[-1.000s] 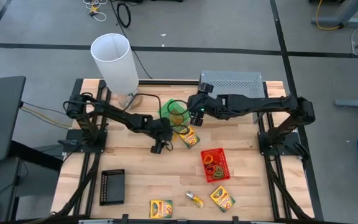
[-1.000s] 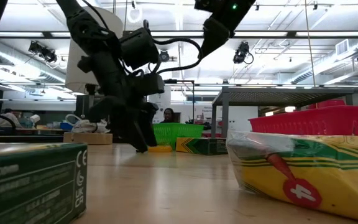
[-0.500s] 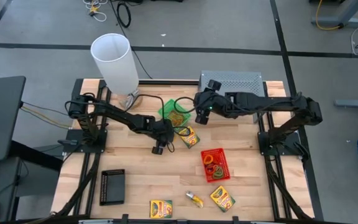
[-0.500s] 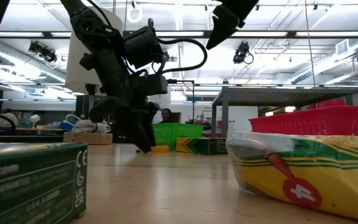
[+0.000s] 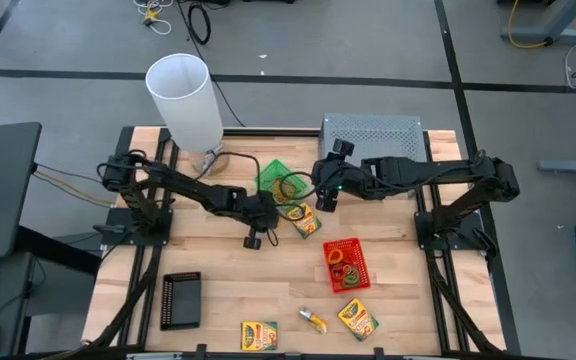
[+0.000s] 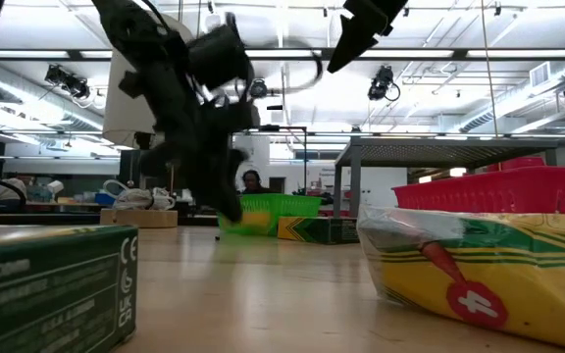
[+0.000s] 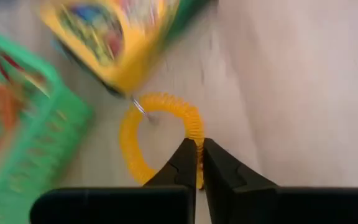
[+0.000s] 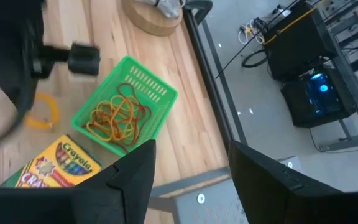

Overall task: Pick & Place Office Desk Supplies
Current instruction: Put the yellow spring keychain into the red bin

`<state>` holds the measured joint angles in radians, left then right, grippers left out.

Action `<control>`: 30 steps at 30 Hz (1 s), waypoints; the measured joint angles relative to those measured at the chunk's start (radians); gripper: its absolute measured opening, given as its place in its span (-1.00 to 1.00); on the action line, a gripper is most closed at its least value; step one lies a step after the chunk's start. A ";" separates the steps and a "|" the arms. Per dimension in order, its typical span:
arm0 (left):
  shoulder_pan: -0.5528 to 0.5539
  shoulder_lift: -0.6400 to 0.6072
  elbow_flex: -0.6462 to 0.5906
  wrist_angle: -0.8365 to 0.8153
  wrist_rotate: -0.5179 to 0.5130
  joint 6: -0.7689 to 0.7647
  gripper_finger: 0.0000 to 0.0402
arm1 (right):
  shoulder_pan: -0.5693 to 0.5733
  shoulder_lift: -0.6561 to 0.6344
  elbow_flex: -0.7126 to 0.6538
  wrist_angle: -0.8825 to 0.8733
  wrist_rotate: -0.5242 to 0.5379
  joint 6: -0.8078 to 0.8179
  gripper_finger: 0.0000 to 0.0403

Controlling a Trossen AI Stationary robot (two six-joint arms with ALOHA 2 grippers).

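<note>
Yellow loop band is lifted just off the wooden surface at frame centre, beside the green tray; left tool is closed on it. Right tool hovers open above.

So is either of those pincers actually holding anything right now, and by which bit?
The left pincer has shut on the rim of the yellow loop band now being lifted off the table. The right pincer is open and empty.
</note>
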<state>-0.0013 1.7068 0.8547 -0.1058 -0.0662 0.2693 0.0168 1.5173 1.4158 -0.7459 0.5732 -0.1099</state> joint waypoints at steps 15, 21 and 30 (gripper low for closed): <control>-0.005 -0.390 -0.120 0.040 0.121 -0.060 -0.95 | 0.007 0.000 0.000 0.035 -0.200 -0.005 0.04; -0.003 -0.582 -0.244 0.213 0.273 -0.121 -0.95 | 0.023 0.000 0.000 0.176 -0.407 -0.101 0.04; -0.003 -0.784 -0.389 0.396 0.403 -0.203 -0.95 | 0.037 0.001 -0.195 0.646 -0.622 -0.235 0.04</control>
<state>-0.0042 0.9224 0.4661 0.2900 0.3366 0.0666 0.0540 1.5185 1.2212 -0.0997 -0.0489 -0.3449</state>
